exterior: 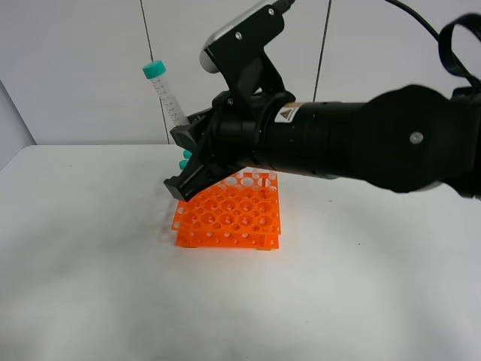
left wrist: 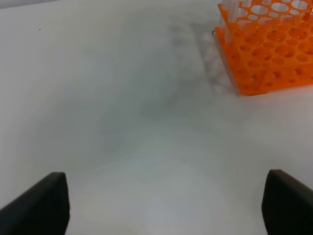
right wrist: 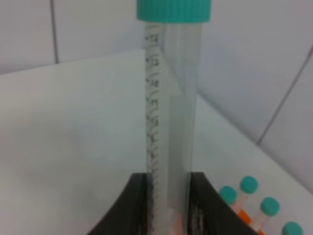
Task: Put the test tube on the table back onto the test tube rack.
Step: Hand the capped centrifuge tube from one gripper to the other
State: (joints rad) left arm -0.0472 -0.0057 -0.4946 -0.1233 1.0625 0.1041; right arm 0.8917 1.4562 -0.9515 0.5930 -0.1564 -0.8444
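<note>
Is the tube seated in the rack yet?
No, the right gripper holds the tube cap-up in the air, lifted clear of the rack.

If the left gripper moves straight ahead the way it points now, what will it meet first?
Probably the plain white matte table: the open left gripper faces bare tabletop. The bright orange plastic grid rack stands aside from that line, though depth is unclear.

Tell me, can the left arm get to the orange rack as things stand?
Probably yes. The left claw is open above bare table, and nothing lies between it and the test tube rack. But the right claw holds the test tube at the rack, so its top may be crowded.
</note>
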